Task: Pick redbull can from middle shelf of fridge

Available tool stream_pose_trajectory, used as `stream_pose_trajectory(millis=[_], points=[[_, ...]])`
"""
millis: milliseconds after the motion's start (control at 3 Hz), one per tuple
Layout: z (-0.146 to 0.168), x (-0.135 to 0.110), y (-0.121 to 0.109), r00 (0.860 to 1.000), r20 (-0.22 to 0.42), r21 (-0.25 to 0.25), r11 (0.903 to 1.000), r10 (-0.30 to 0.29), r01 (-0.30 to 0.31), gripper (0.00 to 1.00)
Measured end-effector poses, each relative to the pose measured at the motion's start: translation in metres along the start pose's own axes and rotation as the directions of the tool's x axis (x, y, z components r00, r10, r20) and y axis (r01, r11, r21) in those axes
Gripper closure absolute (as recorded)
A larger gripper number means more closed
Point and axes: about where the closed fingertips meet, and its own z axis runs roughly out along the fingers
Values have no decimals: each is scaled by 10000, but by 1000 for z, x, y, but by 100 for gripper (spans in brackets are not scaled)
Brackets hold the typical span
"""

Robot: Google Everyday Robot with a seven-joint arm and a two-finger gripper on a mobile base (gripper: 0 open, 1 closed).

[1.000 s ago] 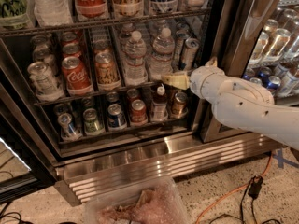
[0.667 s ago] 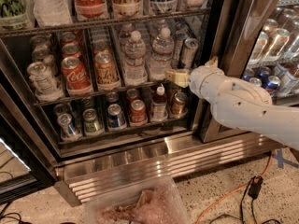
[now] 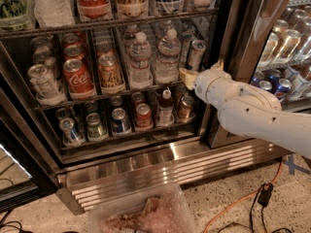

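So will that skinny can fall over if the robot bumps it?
Probably, yes. The redbull can is tall and narrow and looks tilted on the middle shelf, so a nudge from the gripper close by could topple it. Its smooth metal side may be slippery. Lying down, it would likely roll.

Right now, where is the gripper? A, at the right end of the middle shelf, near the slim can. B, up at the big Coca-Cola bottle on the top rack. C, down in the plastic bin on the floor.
A: the gripper is at the right end of the middle shelf, just below the redbull can in the picture.
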Motion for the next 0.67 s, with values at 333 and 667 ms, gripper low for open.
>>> stream_pose_trajectory(millis=[333,667], points=[[-2,1,2,10000,-1,1,10000,3,-3,35],[-3,2,1,10000,-3,-1,10000,0,0,49]])
